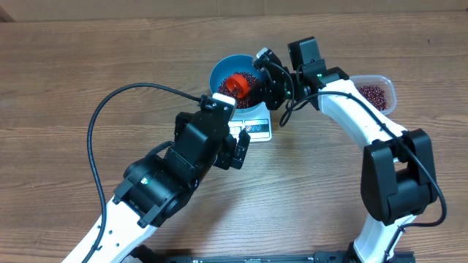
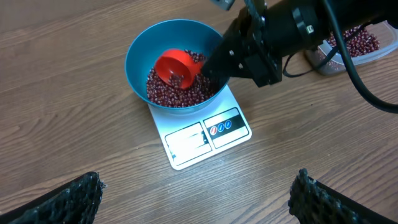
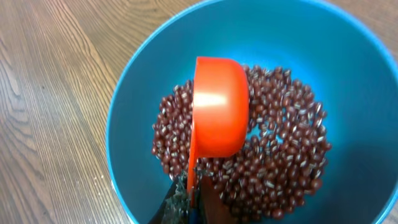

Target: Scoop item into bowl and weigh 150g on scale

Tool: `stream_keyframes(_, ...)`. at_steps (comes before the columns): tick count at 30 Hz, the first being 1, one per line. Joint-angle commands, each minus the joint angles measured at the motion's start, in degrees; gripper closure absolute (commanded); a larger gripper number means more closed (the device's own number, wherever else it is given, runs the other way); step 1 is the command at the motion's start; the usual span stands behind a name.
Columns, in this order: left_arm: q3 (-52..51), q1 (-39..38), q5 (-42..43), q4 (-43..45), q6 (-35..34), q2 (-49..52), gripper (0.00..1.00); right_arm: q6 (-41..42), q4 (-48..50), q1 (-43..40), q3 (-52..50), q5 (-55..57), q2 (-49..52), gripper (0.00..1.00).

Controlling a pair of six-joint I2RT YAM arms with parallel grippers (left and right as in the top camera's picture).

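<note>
Right wrist view: the right claw (image 3: 188, 200) is clenched on the thin handle of a red scoop (image 3: 217, 106). The scoop is tipped on its side, low over the heap of beans (image 3: 280, 162) inside the blue bowl (image 3: 354, 74). Whether its lip touches the heap I cannot tell. The bowl sits on the far part of the white scale (image 2: 186, 146), leaving the display and buttons bare at the near edge; the reading is too small to make out. The left claw (image 2: 196, 198) hangs released, its jaws spread wide around nothing, over the wooden table (image 1: 73, 58) on the near side of the scale. A clear tub (image 1: 391, 91) with more beans stands to the right of the bowl. The likely trouble is a false weight: if the scoop leans on the heap or the bowl wall, the scale would read heavy. A full tip could also overshoot the target, and a sideways nudge from the arm might slide the bowl off the scale.
</note>
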Motion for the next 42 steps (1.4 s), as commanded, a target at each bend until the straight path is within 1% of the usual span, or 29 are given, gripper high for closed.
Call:
stream_keyframes(1,0.85,0.39,0.04,0.20,-1.18,0.31,0.00,-0.11,1.25,-0.20,1.55,-1.33,-3.98,0.96)
stream_keyframes(16,0.85,0.39,0.04,0.20,-1.18,0.31,0.01,-0.11,1.38,-0.22,1.55,-1.11,-4.61,0.96)
stream_keyframes(19,0.85,0.39,0.04,0.20,-1.18,0.31,0.01,-0.13,1.38,-0.35,1.55,0.74,-4.90,0.96)
stream_keyframes(23,0.85,0.39,0.04,0.20,-1.18,0.31,0.01,-0.33,0.83,-0.76,2.03,4.94,-6.08,0.96)
stream_keyframes(38,0.85,0.39,0.04,0.22,-1.18,0.31,0.01,-0.37,-2.51,-1.01,2.21,4.90,-10.88,0.96)
stream_keyframes(42,0.85,0.39,0.04,0.22,-1.18,0.31,0.01,-5.49,-2.29,-1.01,2.21,5.46,-10.84,0.96)
